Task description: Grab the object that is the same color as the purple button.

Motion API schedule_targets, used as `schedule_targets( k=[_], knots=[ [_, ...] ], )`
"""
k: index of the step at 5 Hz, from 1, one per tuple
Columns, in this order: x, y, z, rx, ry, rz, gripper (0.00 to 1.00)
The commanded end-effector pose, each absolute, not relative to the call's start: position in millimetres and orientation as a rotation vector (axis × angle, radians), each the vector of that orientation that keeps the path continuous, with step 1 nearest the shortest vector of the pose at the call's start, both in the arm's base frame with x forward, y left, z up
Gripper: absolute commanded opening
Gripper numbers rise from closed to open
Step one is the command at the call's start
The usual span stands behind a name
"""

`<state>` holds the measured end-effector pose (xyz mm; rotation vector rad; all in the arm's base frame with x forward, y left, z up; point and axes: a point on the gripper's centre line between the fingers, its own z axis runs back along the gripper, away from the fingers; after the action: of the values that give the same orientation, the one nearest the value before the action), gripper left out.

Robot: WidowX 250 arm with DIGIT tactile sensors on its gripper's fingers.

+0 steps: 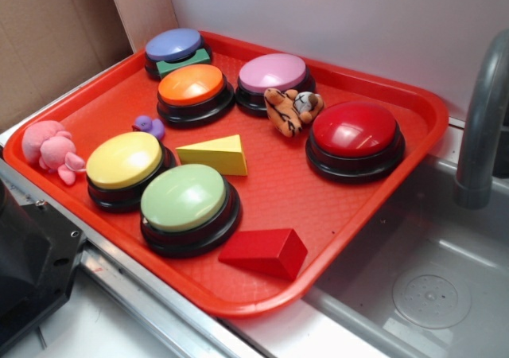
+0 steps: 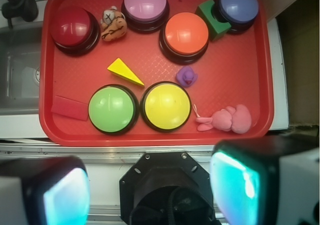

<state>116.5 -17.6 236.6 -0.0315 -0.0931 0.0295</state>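
The object, a tiny lumpy purple toy figure [image 1: 149, 126] [image 2: 186, 77], lies on the red tray [image 1: 334, 207] [image 2: 240, 65] between the orange button [image 1: 191, 86] [image 2: 186, 30] and the yellow button [image 1: 125, 160] [image 2: 166, 105]. A light purple button [image 1: 273, 73] [image 2: 145, 1] and a blue-violet button [image 1: 173, 44] [image 2: 236, 4] stand at the tray's far side. In the wrist view my gripper [image 2: 150, 190] hangs high above the tray's near edge, open, fingers wide apart with nothing between them. It does not show in the exterior view.
Also on the tray: a green button [image 1: 184, 198], a red button [image 1: 355, 129], a yellow wedge [image 1: 215, 154], a red wedge [image 1: 266, 251], a green block [image 1: 184, 61], a tiger plush [image 1: 291, 108] and a pink plush [image 1: 49, 148]. A sink [image 1: 429, 286] with a grey tap [image 1: 481, 119] lies to the right.
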Motion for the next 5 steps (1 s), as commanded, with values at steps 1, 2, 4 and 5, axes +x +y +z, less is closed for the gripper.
schedule_targets(
  k=[1,2,4,5],
  knots=[
    [117,-18,237,-0.031,-0.093,0.029,1.00],
    [124,-11,227,0.012,-0.117,0.075,1.00],
    [154,22,183,0.008,-0.128,0.226,1.00],
    [171,37,156,-0.004,-0.098,0.284,1.00]
  ],
)
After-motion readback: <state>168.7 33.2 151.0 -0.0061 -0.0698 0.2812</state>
